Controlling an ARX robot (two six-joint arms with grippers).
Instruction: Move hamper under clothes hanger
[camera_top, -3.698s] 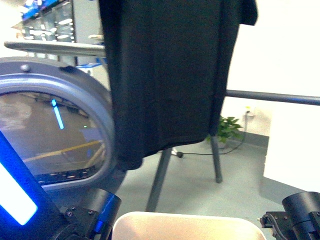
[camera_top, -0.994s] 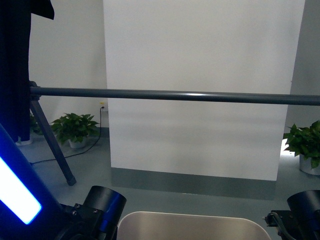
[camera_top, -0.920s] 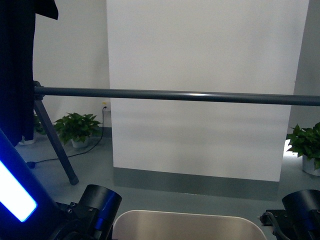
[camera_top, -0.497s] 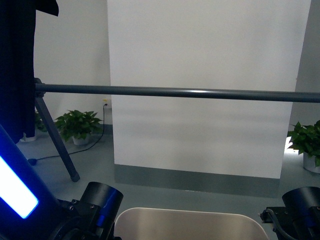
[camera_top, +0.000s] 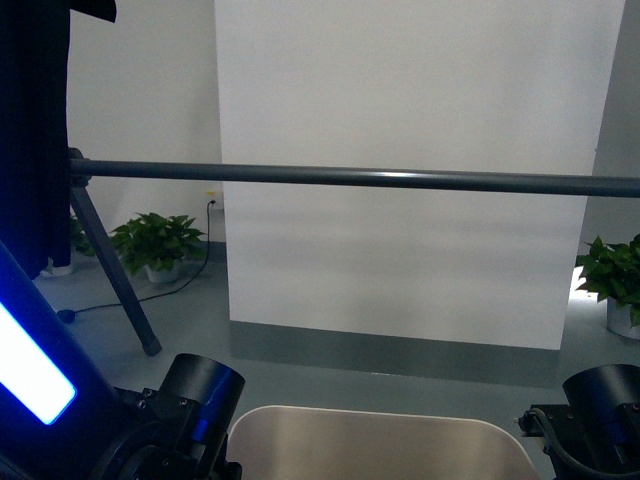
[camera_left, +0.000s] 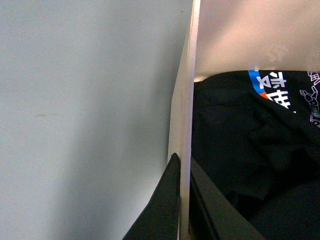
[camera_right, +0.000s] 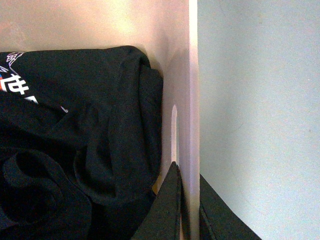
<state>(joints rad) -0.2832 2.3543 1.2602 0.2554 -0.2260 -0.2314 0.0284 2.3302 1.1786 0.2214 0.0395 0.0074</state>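
Closest to me, the left gripper (camera_left: 183, 159) is clamped over the hamper (camera_top: 385, 445) wall, with one dark finger pressed against the outside and the other against the inside. The right gripper (camera_right: 189, 172) grips the opposite wall in the same way, its fingers straddling the beige rim. So I have the bin pinched on both sides.

Inside it is a heap of black clothes (camera_left: 250, 150), and one piece has a blue patch with white lettering. The pile reaches the wall on each gripper's side.

In the front view, only the hamper's rounded far rim shows. It sits low and centred between my two arms on the grey floor (camera_top: 300, 330).

Beyond and above it, the long bar of the clothes hanger (camera_top: 350, 177) runs across nearly the whole frame. One angled leg (camera_top: 115, 285) drops to the floor on the left. A black T-shirt (camera_top: 30, 130) hangs at the far left end. From this angle I can't tell whether the hamper sits beneath the bar or short of it.

Behind the bar stands a tall white panel (camera_top: 410, 100). There is a potted plant (camera_top: 160, 240) to its left and another (camera_top: 612, 280) at the right edge.
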